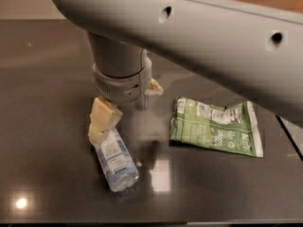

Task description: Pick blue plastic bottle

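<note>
Gripper [126, 110]: hanging under the grey wrist [120, 79], over the desk [42, 79] left of middle; cream pads [105, 113] apart, one down at the bottle's cap end, the other peeping out behind the wrist toward the far edge; nothing clamped.
Bottle [116, 161]: lying on its side, left of middle, base toward the near edge, cap end tucked under the near pad; touching it or just clear, cannot tell.
Packet [215, 126]: flat, right of middle, well apart from the bottle.
Step in hand: closing in for the grasp; bottle seemingly not yet between the pads.
Doing it well: centre over the label [113, 152] rather than the cap end; turn the wrist so the pads straddle the body across its width; lower until both sides are flanked; close gently, thin plastic being likely to dent and a round body to roll if nudged from one side only; then lift straight up.
Risk: pressing on the cap end likely to tip or skid the bottle on the glossy top.
Edges: near edge not far beyond the bottle's base; any push or roll that way best avoided.
Open room: bare desk to the left and toward the far left corner; a free strip between bottle and packet, probably enough for a pad; right edge beyond the packet, out of play.
Arm [213, 37]: broad, crossing above the far right corner, hiding that part of the desk.
</note>
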Controlling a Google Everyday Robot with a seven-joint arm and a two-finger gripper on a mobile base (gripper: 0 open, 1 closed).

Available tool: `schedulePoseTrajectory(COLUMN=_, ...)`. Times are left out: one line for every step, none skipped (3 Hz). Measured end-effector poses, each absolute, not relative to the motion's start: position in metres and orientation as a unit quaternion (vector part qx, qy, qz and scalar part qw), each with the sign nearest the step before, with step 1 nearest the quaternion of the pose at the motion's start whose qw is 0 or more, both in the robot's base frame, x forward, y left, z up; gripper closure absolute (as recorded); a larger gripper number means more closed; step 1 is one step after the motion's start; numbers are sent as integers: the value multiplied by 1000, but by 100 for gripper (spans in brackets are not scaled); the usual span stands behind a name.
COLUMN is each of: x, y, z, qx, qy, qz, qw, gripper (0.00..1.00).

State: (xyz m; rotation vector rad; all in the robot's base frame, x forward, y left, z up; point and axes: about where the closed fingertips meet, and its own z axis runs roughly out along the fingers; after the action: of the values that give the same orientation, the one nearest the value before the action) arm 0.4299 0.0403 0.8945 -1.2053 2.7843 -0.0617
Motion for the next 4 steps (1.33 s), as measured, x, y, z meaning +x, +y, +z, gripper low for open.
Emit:
schedulePoseTrajectory(x=432, y=56, z=884, qx=-358, qy=933, qz=-12, qw=34, gripper=0)
schedulePoseTrajectory(x=430, y=69, z=873, qx=-321, qy=947, qz=-7, qw=21, gripper=0)
schedulePoseTrajectory(x=426, y=80, z=861, qx=-300, qy=954, qz=-8, qw=5, gripper=0)
schedulePoseTrajectory(x=423, y=87, z=846, qx=-291, qy=957, qz=-8, qw=-15, gripper=0)
